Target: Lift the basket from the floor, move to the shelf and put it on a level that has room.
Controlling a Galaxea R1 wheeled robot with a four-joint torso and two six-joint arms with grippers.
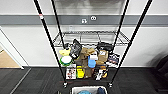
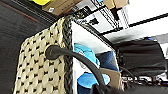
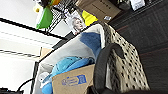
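— Where do we stand with the small beige woven basket with the pale lining [image 1: 89, 90]?

— We have it between our two arms, right in front of the tall black wire rack [image 1: 90, 42]. A dark curved finger of the left tool [image 2: 75, 58] hooks over its braided rim, one side outside the weave, the other within by the blue cloth [image 2: 86, 56]. The right tool [image 3: 106, 65] arches over the opposite rim likewise, just beside the brown cardboard packet [image 3: 72, 80]. Both tools look closed on the basket's walls.

— Is it off the dark grey carpet floor [image 1: 37, 80] yet?

— We cannot tell; the carpet lies close beyond the tools.

— What remains?

— The placing, we judge. The bare wire tier [image 1: 91, 38] well above the tools has room; the tiers beneath it are crowded with boxes and books.
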